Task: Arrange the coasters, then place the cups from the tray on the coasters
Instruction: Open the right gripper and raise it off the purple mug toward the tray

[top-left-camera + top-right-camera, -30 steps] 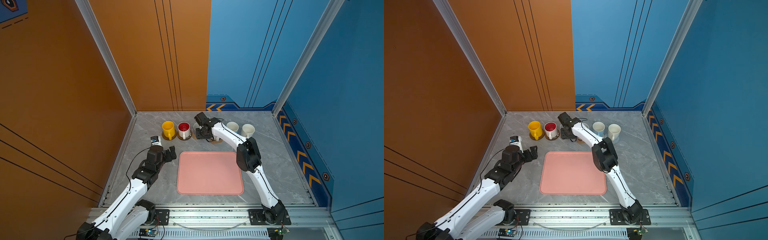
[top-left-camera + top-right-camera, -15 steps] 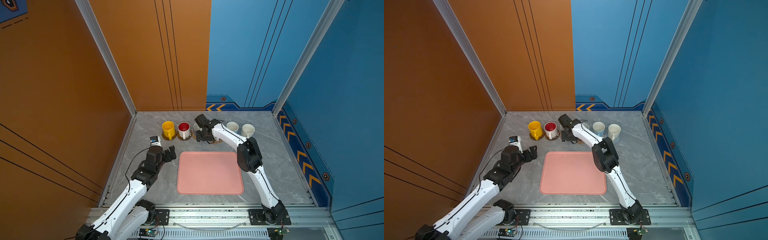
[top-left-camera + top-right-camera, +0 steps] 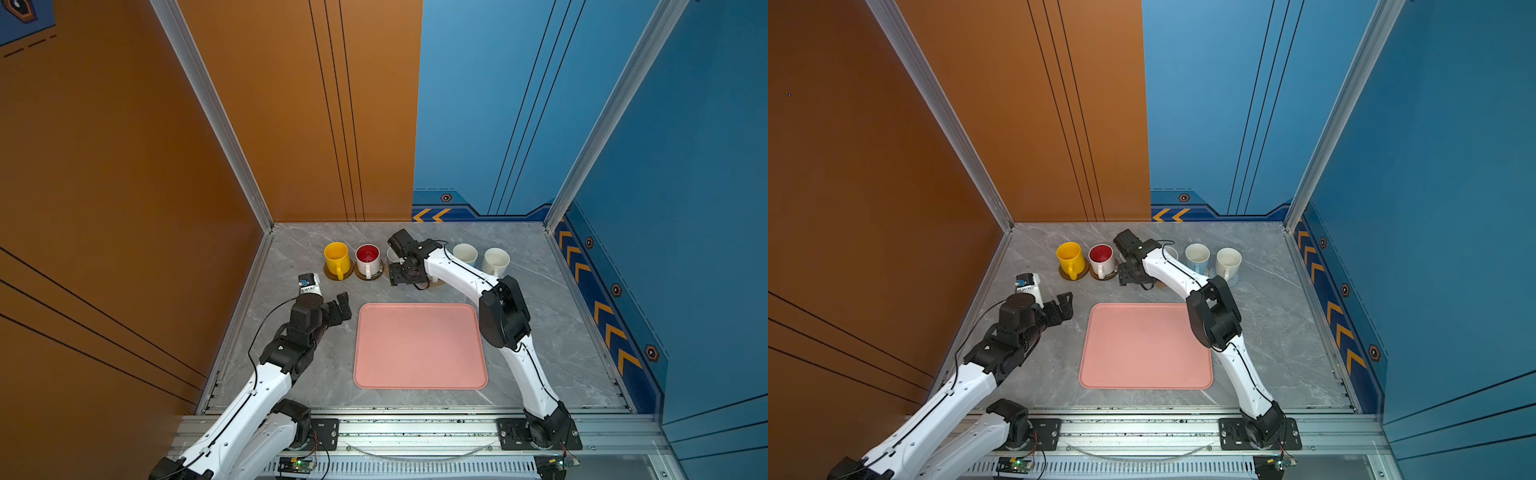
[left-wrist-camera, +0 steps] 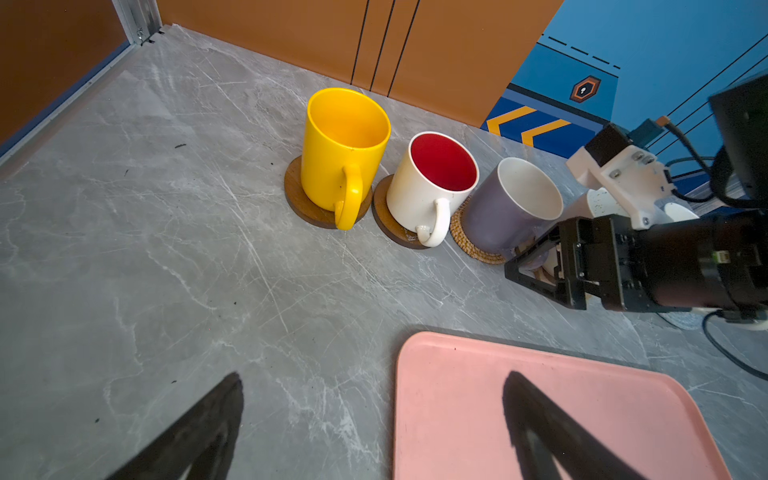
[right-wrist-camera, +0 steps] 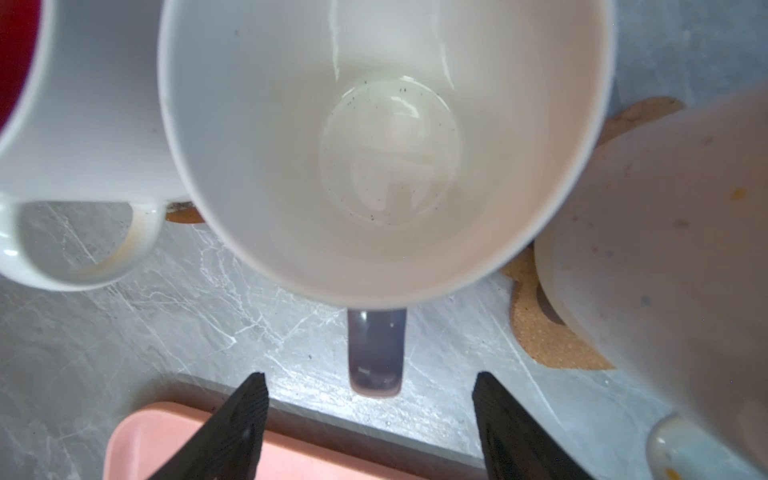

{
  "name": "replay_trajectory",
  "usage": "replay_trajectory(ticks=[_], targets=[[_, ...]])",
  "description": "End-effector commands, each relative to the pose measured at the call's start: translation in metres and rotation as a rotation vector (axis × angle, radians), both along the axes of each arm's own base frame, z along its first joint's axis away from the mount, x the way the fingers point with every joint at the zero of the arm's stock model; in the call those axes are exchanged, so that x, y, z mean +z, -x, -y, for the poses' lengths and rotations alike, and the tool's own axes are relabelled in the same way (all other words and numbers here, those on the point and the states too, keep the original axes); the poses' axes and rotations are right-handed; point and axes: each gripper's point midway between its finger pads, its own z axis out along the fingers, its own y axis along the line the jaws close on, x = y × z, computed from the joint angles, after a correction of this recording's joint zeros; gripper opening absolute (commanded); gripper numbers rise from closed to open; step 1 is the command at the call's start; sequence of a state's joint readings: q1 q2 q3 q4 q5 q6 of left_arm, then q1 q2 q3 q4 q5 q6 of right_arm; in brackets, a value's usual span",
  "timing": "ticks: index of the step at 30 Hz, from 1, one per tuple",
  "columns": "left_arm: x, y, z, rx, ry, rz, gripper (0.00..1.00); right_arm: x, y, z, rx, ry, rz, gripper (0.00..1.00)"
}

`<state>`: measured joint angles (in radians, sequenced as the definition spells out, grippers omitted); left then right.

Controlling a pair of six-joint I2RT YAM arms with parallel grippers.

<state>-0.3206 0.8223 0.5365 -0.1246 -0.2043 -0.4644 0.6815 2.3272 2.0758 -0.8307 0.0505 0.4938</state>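
Observation:
A yellow cup [image 4: 345, 149] and a white cup with a red inside [image 4: 436, 183] each stand on a dark brown disc coaster [image 4: 303, 203]. Beside them the lavender cup [image 4: 511, 208] stands on the tan woven coaster [image 4: 469, 241]. My right gripper [image 5: 370, 378] is open just in front of it. Its fingers flank the lavender handle [image 5: 376, 353] without touching it. A speckled white cup [image 5: 665, 249] sits on the brown paw-shaped coaster [image 5: 548, 336]. The pink tray [image 3: 419, 345] holds nothing. My left gripper [image 3: 343, 305] hangs open and empty by the tray's far left corner.
A light blue cup [image 3: 464, 253] and a plain white cup [image 3: 496, 259] end the row at the right, near the back wall. My right arm's elbow [image 3: 503, 318] hangs over the tray's right edge. Walls close in the left, back and right sides.
My right gripper's jaws have spread wider, coming off the lavender cup's handle, and have drawn slightly toward the tray. The left arm has held still.

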Motion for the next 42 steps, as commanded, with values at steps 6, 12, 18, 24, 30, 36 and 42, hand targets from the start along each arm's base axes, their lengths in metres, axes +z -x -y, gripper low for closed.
replay_trajectory(ticks=[6, 12, 18, 24, 30, 36, 42], targets=[[-0.009, 0.006, -0.005, 0.01, -0.001, -0.024, 0.98, 0.034, 0.027, -0.003, 0.049, 0.039, 0.055, 0.83], [-0.008, 0.008, -0.006, 0.012, 0.0, -0.028, 0.98, 0.043, 0.039, -0.003, 0.065, 0.054, 0.075, 0.92], [-0.005, 0.009, -0.008, 0.021, -0.001, -0.023, 0.98, 0.052, 0.049, 0.003, 0.053, 0.055, 0.101, 1.0], [-0.009, 0.014, -0.01, 0.023, -0.01, -0.049, 0.98, 0.065, 0.061, 0.011, 0.06, 0.031, 0.148, 1.0], [-0.006, 0.016, -0.01, 0.017, -0.012, -0.036, 0.98, 0.078, 0.07, 0.016, 0.083, -0.014, 0.233, 0.98], [-0.004, 0.018, -0.014, 0.032, -0.02, -0.018, 0.98, 0.1, 0.08, 0.023, 0.099, -0.11, 0.358, 0.98], [0.001, 0.02, -0.021, 0.072, -0.012, 0.009, 0.98, 0.123, 0.086, 0.05, 0.054, -0.137, 0.51, 0.96]])
